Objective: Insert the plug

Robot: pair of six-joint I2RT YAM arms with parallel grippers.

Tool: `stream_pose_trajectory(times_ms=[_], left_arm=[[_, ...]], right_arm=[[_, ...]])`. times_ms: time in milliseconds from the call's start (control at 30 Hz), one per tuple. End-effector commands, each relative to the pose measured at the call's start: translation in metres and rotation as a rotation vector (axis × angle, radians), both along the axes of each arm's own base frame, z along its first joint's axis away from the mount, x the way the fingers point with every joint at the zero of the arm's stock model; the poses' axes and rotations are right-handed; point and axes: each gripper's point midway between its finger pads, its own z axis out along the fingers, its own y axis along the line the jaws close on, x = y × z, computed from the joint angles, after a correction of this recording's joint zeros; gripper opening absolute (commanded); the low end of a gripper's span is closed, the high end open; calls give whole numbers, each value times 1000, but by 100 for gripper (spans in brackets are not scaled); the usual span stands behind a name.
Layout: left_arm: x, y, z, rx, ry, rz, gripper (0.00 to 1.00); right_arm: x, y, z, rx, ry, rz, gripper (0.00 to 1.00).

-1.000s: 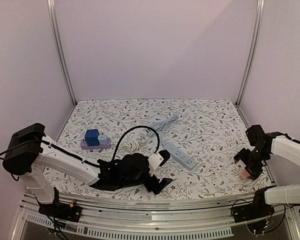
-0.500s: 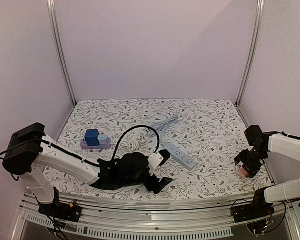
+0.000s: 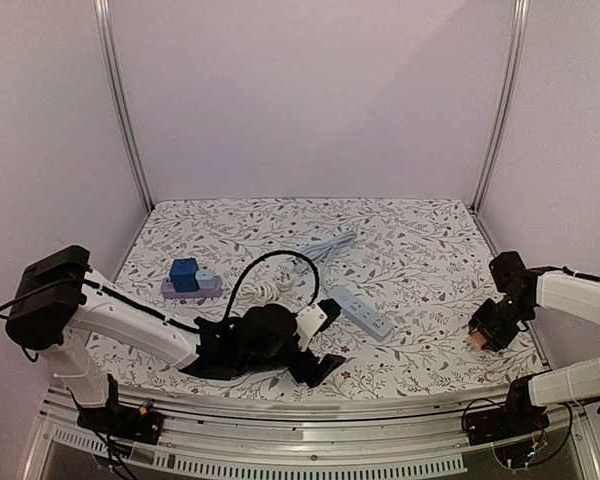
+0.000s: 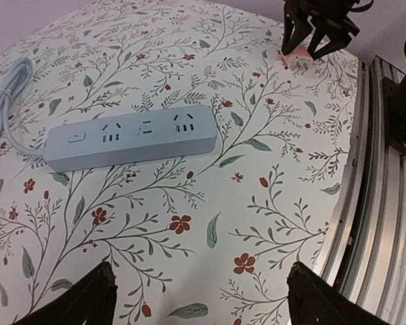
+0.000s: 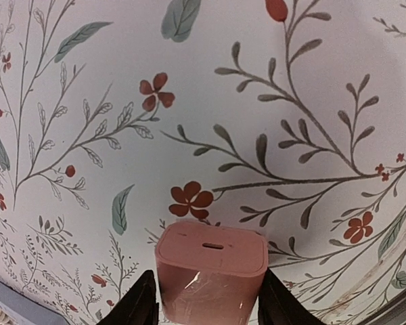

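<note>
The plug [image 5: 211, 274] is a pink block with a slot in its end face, standing on the floral cloth near the table's right edge [image 3: 477, 339]. My right gripper [image 5: 206, 298] has a finger pressed on each side of it, shut on it. The grey-blue power strip [image 3: 360, 312] lies mid-table, sockets up, and shows plainly in the left wrist view [image 4: 132, 136]. My left gripper [image 4: 199, 298] hovers low over bare cloth in front of the strip, open and holding nothing. In that view the right gripper [image 4: 318, 37] and the plug [image 4: 299, 61] sit far back.
A purple strip carrying a blue adapter [image 3: 186, 278] lies at the left. A black cable [image 3: 265, 262] loops over the left arm beside a white coiled cord [image 3: 268, 290]. The power strip's grey cord [image 3: 330, 243] runs toward the back. A metal rail [image 4: 372, 203] borders the table's near edge.
The right gripper's fingers have closed from wide apart onto the pink plug, and the wrist has shifted slightly left. The left arm has stayed in place.
</note>
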Motion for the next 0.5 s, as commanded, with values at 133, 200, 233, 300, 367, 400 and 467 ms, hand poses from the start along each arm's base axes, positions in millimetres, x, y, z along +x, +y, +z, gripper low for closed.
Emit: stream_pose_trajectory(times_ms=[133, 200, 233, 300, 367, 400, 467], left_arm=[[8, 3, -2, -2, 7, 16, 87], [7, 3, -3, -3, 11, 13, 87], [7, 2, -3, -6, 14, 10, 87], [7, 2, -4, -6, 20, 8, 87], [7, 3, -4, -7, 22, 8, 87], [7, 3, -5, -6, 23, 6, 87], [7, 5, -5, -6, 25, 9, 86]], right_arm=[[12, 17, -5, 80, -41, 89, 34], [19, 27, -4, 121, -70, 122, 29], [23, 31, -3, 129, -79, 136, 29], [32, 39, 1, 122, -95, 172, 30], [41, 49, 4, 84, -97, 232, 31], [47, 55, 7, 69, -100, 267, 31], [54, 71, 3, 41, -73, 377, 32]])
